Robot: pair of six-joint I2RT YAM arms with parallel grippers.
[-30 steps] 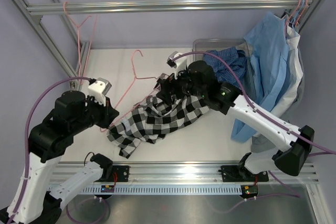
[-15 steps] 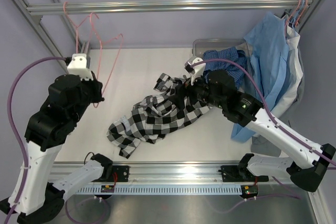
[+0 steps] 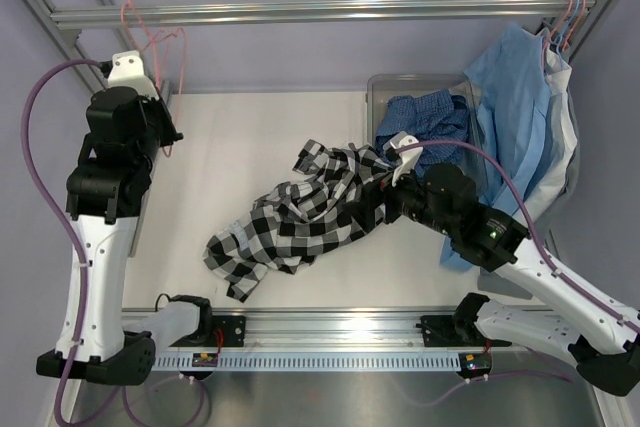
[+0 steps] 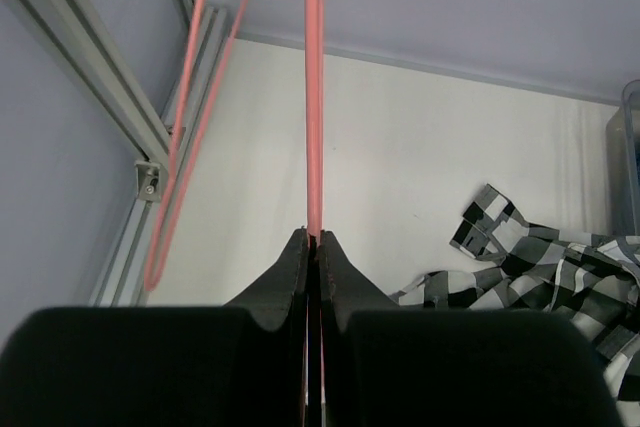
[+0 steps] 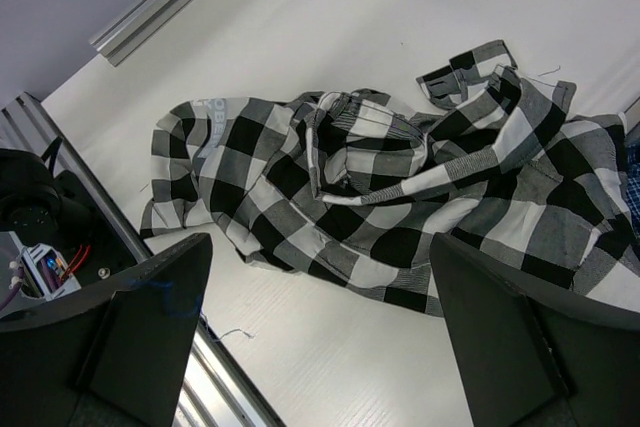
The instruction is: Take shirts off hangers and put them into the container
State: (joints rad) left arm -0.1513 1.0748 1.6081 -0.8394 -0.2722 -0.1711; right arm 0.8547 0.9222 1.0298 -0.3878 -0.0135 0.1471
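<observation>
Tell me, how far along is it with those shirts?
Halfway, roughly. Done: the dark blue shirt lies in the container, and the checked shirt lies on the table, free of any hanger. In hand: the left hand pinches a pink hanger up near the rail; the right hand hangs open over the checked shirt. Left: getting that shirt and those still hanging on the rail into the container.

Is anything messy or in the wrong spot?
Yes. The checked shirt lies crumpled in a heap on the table, outside the bin. The blue shirt is already inside the bin.
</observation>
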